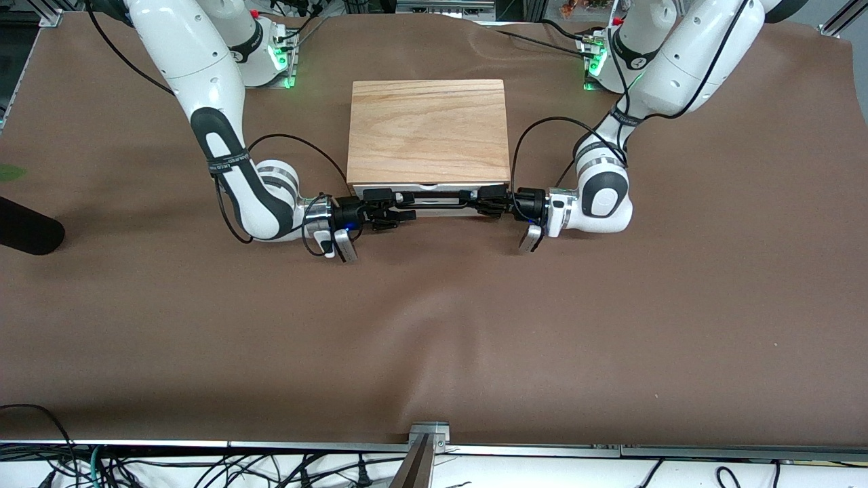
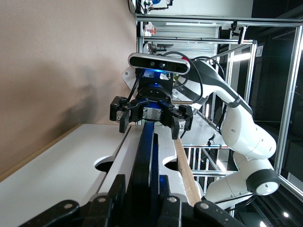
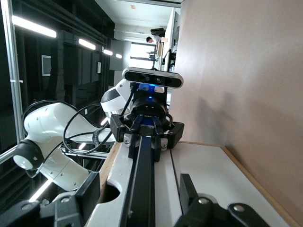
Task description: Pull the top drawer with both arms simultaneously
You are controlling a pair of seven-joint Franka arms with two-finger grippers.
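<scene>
**Seating the second grip before pulling the drawer**

The brown table (image 1: 434, 325) is carrying a wood-topped cabinet (image 1: 428, 129), with its front facing the front camera. The left arm (image 1: 678, 68) and the right arm (image 1: 203, 81) are both reaching down and in to that front, one from each end of the cabinet, with their wrists lying level and pointing at each other.

The top drawer (image 1: 434, 188) is sitting just under the cabinet's top slab. Only its white front panel is showing, so it looks shut or very nearly so.

Its black wire handle (image 1: 437, 196) is running across the cabinet's front between the two tools. The left gripper (image 1: 489, 200) is at the end of the handle toward the left arm's side of the cabinet and is clamping the bar. The right gripper (image 1: 383, 203) is at the handle's other end, and its fingers (image 3: 92, 189) are standing apart on either side of the bar with a gap showing.

To do this step well, I judge the right gripper should be clamping the bar squarely before either arm is drawing away from the cabinet. Both should then be pulling straight out from the cabinet's front at one pace. An uneven pull would likely be skewing the drawer and jamming it, or dragging the cabinet along the cloth.
</scene>
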